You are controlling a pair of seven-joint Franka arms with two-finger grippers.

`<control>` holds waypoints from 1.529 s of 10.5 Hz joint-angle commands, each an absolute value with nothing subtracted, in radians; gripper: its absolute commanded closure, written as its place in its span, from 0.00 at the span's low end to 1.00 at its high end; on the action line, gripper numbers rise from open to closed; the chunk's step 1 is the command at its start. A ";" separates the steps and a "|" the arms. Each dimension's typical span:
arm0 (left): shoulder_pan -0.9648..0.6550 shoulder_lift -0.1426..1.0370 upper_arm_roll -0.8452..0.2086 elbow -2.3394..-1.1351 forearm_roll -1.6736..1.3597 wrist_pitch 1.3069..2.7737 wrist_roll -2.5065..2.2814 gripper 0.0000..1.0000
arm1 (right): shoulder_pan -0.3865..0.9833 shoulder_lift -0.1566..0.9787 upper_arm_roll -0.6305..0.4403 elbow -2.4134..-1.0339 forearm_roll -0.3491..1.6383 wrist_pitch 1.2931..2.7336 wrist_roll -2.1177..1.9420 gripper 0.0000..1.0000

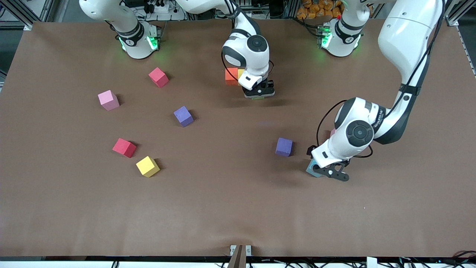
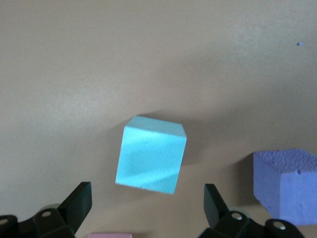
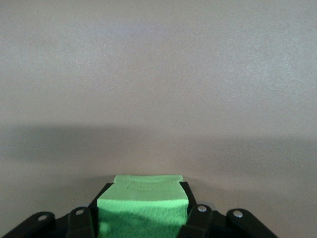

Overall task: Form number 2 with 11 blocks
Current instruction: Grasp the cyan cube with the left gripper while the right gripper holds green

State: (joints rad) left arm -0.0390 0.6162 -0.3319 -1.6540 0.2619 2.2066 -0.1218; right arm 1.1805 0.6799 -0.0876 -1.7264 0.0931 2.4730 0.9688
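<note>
**Third cube heading for the start of the 2**

The right tool (image 1: 259, 92) is clamping a green block (image 3: 142, 204) between its fingers and hanging over the worktop (image 1: 238, 208) just beside the orange block (image 1: 231, 76) and the yellow block touching it (image 1: 241, 73). Those two are sitting side by side near the robots' bases, so I am reading them as the top row of the number 2, with the green one being brought in to complete that row.

The left tool (image 1: 331, 172) is standing wide open over a light blue block (image 2: 151, 154), fingers either side of it but not touching, probably lining up to take it. A purple block (image 1: 284, 146) is lying just beside the light blue one, farther from the orange block than the green one is.

Other cubes are lying scattered toward the right arm's end, well apart from the orange block and not yet used
</note>
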 commanded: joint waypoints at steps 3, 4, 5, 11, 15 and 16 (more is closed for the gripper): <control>-0.069 0.675 -0.301 -1.577 0.236 2.198 -0.069 0.00 | 1.209 0.673 -0.101 -1.766 0.077 2.490 0.996 1.00; -0.075 0.683 -0.296 -1.578 0.236 2.206 -0.066 0.00 | 1.209 0.672 -0.103 -1.766 0.075 2.490 0.994 1.00; -0.077 0.686 -0.288 -1.580 0.235 2.226 -0.064 0.00 | 1.209 0.672 -0.103 -1.766 0.061 2.490 0.996 1.00; -0.090 0.704 -0.261 -1.583 0.235 2.272 -0.037 0.00 | 1.223 0.673 -0.103 -1.767 0.058 2.487 1.028 0.87; -0.104 0.706 -0.253 -1.585 0.201 2.273 -0.037 0.00 | 1.220 0.667 -0.103 -1.766 0.058 2.479 1.032 0.00; -0.106 0.707 -0.252 -1.585 0.201 2.273 -0.037 0.00 | 1.220 0.666 -0.103 -1.766 0.058 2.479 1.032 0.00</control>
State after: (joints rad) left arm -0.0855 0.6953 -0.2706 -1.6029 0.2285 2.2692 -0.0610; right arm 1.2086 0.6804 -0.0966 -1.7496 0.0704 2.4746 1.0067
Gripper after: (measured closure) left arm 0.000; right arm 0.009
